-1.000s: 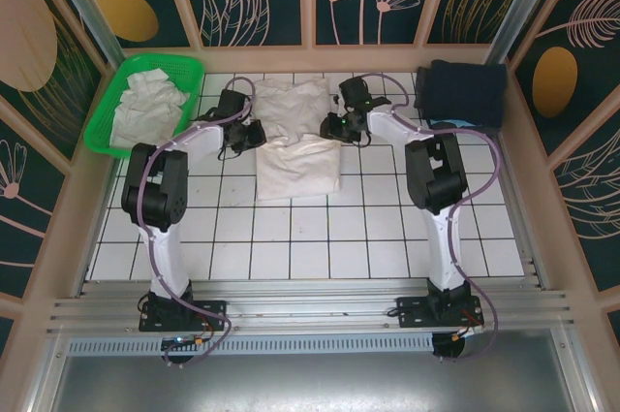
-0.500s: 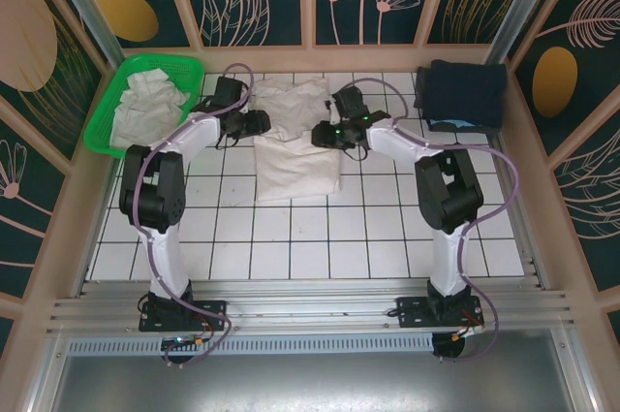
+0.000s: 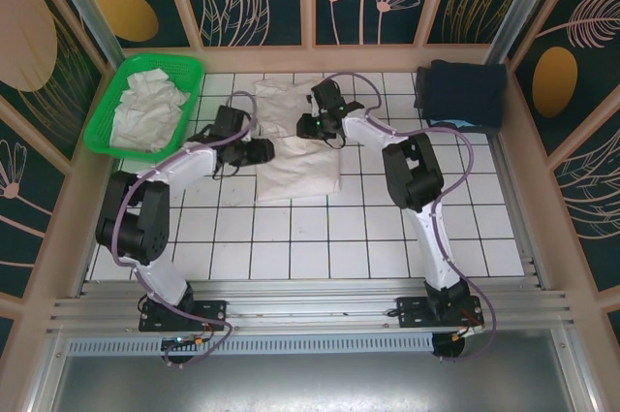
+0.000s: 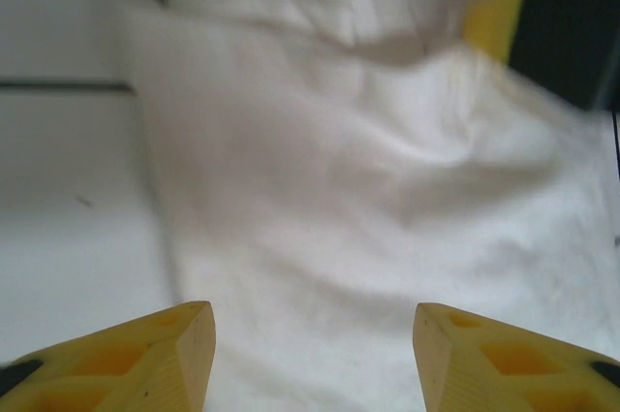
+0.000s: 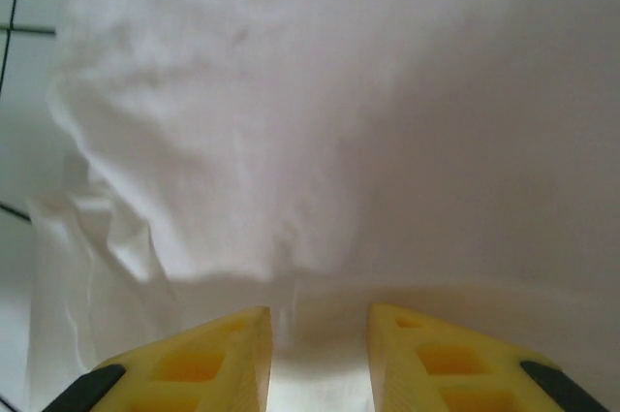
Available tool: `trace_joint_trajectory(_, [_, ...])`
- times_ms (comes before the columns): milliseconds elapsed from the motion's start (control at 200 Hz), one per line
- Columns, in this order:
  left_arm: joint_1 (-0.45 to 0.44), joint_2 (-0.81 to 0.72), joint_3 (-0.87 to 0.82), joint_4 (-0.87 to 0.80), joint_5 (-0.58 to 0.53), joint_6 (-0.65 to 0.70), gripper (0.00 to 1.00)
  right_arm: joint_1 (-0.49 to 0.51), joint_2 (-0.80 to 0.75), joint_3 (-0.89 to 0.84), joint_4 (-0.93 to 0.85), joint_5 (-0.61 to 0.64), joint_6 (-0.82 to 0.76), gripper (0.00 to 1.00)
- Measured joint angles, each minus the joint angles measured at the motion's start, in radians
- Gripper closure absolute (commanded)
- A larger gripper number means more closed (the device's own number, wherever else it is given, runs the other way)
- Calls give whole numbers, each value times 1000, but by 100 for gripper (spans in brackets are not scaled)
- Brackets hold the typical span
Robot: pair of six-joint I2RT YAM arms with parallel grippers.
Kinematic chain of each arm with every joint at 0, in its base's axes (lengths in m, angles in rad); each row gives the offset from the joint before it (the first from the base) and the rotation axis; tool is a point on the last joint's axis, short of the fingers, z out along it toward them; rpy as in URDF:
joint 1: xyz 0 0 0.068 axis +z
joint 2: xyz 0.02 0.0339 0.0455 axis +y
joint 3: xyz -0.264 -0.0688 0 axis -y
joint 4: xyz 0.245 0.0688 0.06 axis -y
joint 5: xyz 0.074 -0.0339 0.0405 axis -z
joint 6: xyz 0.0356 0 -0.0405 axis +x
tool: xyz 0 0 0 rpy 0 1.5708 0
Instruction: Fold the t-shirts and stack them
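Observation:
A white t-shirt (image 3: 300,165) lies partly folded on the tiled table (image 3: 387,228), behind the centre. My left gripper (image 3: 266,150) hovers at its left edge. In the left wrist view this gripper (image 4: 310,310) is open, with nothing between its yellow fingers and the cloth (image 4: 368,189) lying below. My right gripper (image 3: 306,127) is over the shirt's upper middle. Seen from the right wrist, its jaws (image 5: 318,313) stand a narrow gap apart, and a raised fold of the shirt (image 5: 339,92) lies just ahead of the tips.
A green basket (image 3: 194,63) at the back left holds more crumpled white t-shirts (image 3: 145,107). A folded dark blue cloth (image 3: 460,92) sits at the back right. Wooden walls close in the table on three sides.
The left gripper has opened, let go of the shirt and drawn back toward the near left. The right gripper has moved left over the shirt, and the shirt's upper part is narrower.

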Motion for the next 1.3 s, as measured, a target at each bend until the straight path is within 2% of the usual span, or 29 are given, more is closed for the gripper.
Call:
trace_joint_trajectory(110, [-58, 0, -56, 27, 26, -16, 44, -21, 32, 49, -8, -2, 1, 68])
trace_joint_trajectory(305, [-79, 41, -38, 37, 29, -21, 43, -41, 12, 14, -15, 5, 2, 63])
trace_joint_trajectory(400, [-81, 113, 39, 43, 17, -26, 46, -33, -88, -131, 7, 23, 15, 62])
trace_joint_trajectory(535, [-80, 280, 236, 40, -6, -47, 50, -11, -267, -344, 40, 64, 40, 63])
trace_joint_trajectory(746, [-47, 450, 408, 26, 2, -67, 47, 18, -533, -750, 159, 74, 119, 63])
trace_joint_trajectory(876, [-33, 449, 428, 20, 2, -67, 41, 18, -615, -934, 202, 56, 156, 64])
trace_joint_trajectory(986, [-29, 424, 395, 21, 5, -66, 39, 18, -655, -1021, 239, 27, 179, 64])
trace_joint_trajectory(1136, [-51, 314, 286, 24, 13, -53, 39, 18, -656, -1038, 322, -32, 205, 65])
trace_joint_trajectory(1296, [-92, 168, 119, 64, 46, -52, 39, 18, -617, -1022, 391, -59, 214, 72])
